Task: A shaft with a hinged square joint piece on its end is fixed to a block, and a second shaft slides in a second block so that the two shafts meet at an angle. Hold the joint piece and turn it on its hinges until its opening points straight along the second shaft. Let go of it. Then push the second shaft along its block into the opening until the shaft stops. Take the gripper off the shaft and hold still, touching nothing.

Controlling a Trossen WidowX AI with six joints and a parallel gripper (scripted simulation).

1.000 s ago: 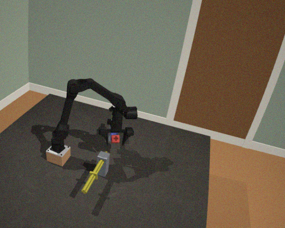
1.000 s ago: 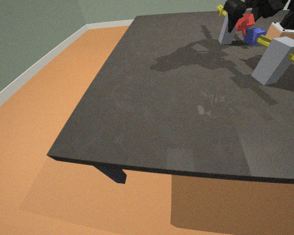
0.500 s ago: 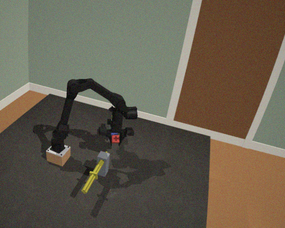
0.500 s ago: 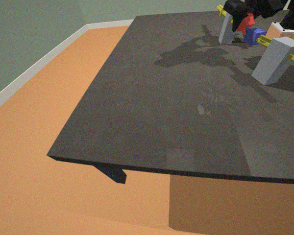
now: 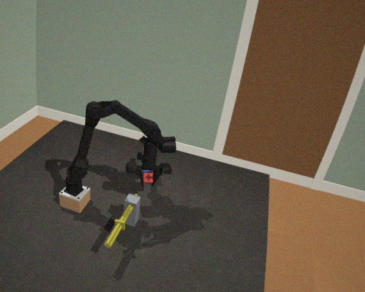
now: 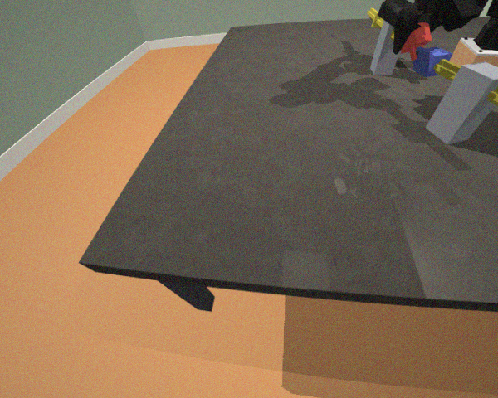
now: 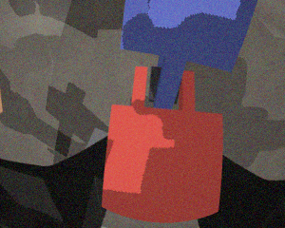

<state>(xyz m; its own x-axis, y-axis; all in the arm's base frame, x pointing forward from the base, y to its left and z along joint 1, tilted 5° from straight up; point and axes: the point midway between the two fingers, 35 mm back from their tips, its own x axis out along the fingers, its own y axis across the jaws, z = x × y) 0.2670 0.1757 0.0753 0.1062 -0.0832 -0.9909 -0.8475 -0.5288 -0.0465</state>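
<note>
The red square joint piece (image 5: 148,178) (image 6: 420,36) (image 7: 180,161) has a cross-shaped opening on the face toward the top camera. My gripper (image 5: 148,182) (image 7: 154,136) is shut on it, a finger on each side. The blue yoke piece (image 6: 429,63) (image 7: 209,38) sits on the end of the first yellow shaft (image 6: 446,70), which passes through a grey block (image 6: 461,103). The second yellow shaft (image 5: 114,233) (image 6: 374,17) carries a cross-shaped collar and passes through another grey block (image 5: 132,213) (image 6: 382,53). Its near end is apart from the red piece. Exact alignment cannot be told.
The arm's base box (image 5: 72,201) (image 6: 483,59) stands left of the second shaft's block in the top view. The dark table top (image 5: 223,257) (image 6: 241,171) bears both blocks, and its edge (image 6: 326,294) shows in the exterior view.
</note>
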